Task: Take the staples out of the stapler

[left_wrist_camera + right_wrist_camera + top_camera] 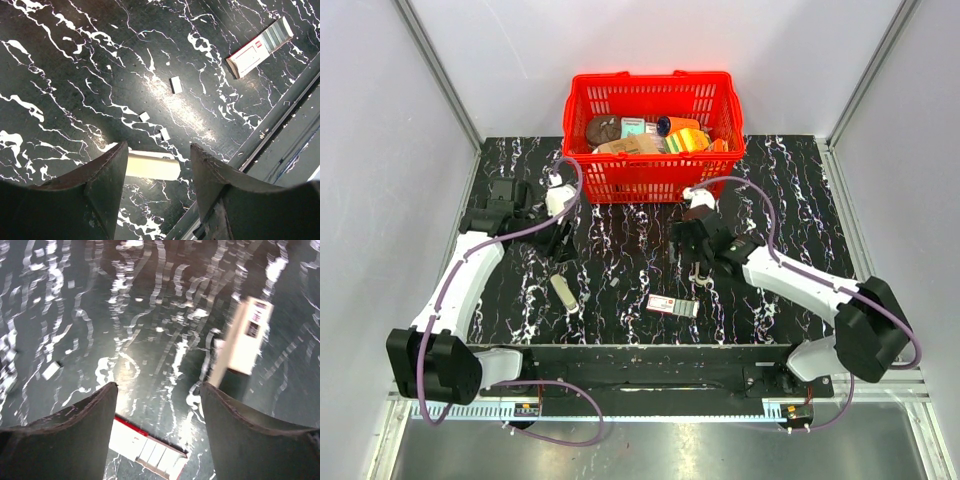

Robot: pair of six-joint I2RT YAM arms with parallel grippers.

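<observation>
Finding: one stapler (564, 293) lies on the counter (790, 200) towards the front-left corner, its long axis running roughly front to back. The left pincer (563, 250) is wide and empty just behind it, and is the nearer one. The right pincer (701, 275) is also wide and empty. Also counted: two boxes (673, 306), three loose white bits (176, 84) and one basket (650, 175).
</observation>
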